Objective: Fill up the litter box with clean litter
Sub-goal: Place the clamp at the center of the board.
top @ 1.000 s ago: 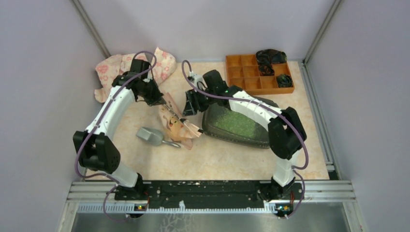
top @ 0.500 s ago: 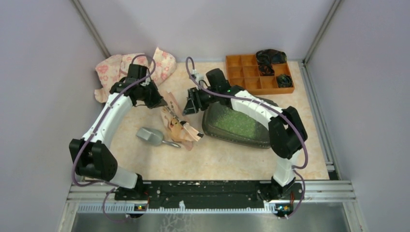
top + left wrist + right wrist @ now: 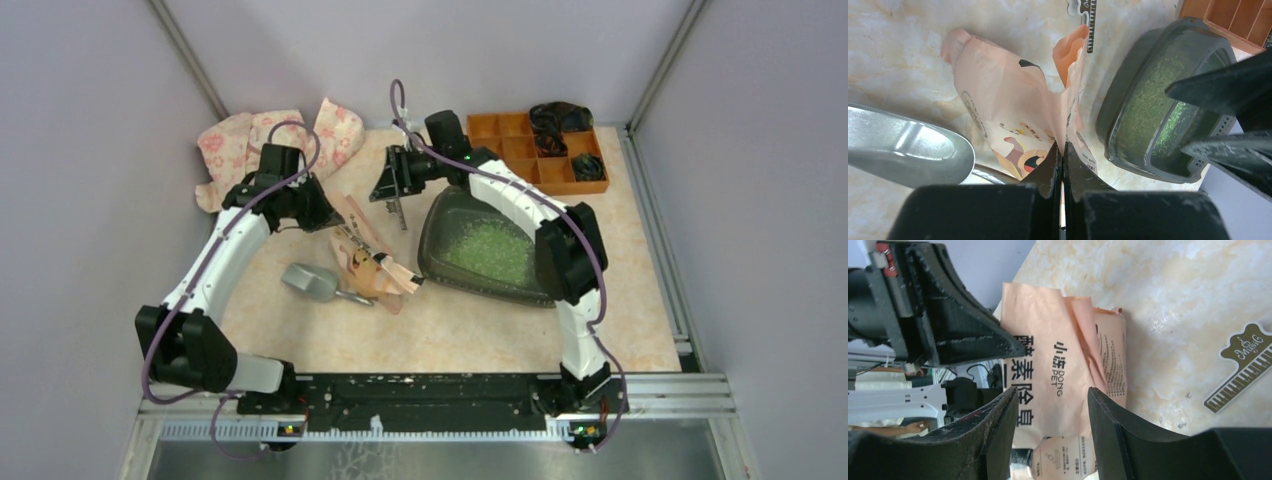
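Surface [image 3: 460, 330]: beige marbled, pale lilac walls on three sides.
One litter box [image 3: 428, 255] right of centre, clean litter [image 3: 485, 250] inside.
One paper bag [image 3: 365, 255] and one scoop [image 3: 310, 282] left of centre.
One orange organiser [image 3: 545, 188] at far right corner.
One floral cloth [image 3: 240, 135] at far left corner.
Left end effector [image 3: 1063, 150] clamped on bag edge.
Right end effector [image 3: 1053, 405] fingers apart, holding nothing.
Right arm hides box's right rim.
Organiser's dark contents unidentifiable.

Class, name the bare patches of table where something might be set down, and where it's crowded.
Bare: the near strip between the base rail and the scoop and litter box; also right of the box. Crowded: the middle, around the bag; cloth and organiser fill far corners.
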Controlling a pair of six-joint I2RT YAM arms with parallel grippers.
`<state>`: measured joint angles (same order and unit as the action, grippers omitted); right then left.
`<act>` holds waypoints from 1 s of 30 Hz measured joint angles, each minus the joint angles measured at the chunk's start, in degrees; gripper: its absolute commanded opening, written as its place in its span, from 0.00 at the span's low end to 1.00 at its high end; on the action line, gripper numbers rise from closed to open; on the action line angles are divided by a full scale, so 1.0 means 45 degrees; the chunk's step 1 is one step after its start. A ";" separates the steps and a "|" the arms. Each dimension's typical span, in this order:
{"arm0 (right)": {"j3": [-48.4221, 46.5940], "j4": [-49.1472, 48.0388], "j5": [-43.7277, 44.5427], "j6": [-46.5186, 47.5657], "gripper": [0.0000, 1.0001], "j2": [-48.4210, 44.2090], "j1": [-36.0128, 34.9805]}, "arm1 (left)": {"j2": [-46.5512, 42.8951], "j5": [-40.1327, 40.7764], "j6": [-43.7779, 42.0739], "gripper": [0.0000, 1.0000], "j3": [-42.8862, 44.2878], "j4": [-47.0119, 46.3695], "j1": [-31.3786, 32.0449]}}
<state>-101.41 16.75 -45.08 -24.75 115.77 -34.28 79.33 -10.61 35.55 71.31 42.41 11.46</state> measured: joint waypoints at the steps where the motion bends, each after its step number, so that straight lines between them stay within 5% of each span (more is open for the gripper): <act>1: -0.0228 0.0029 -0.0019 -0.0073 0.54 0.0233 -0.0005 | 0.0010 0.0000 -0.0073 0.00 0.0000 0.0000 0.0000; 17: 0.0967 -0.0253 -0.0321 -0.0413 0.53 0.0248 0.0112 | 0.0223 -0.0029 -0.0301 0.00 0.0117 -0.0015 0.0000; 30: 0.2623 -0.1938 -0.2715 -0.1321 0.54 -0.0058 0.0151 | 0.0112 -0.0228 -0.0330 0.00 0.0083 -0.0316 0.0000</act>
<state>-89.60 8.03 -57.30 -30.70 115.50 -33.61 79.83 -11.64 34.06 71.68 40.99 11.46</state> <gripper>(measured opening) 0.538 0.006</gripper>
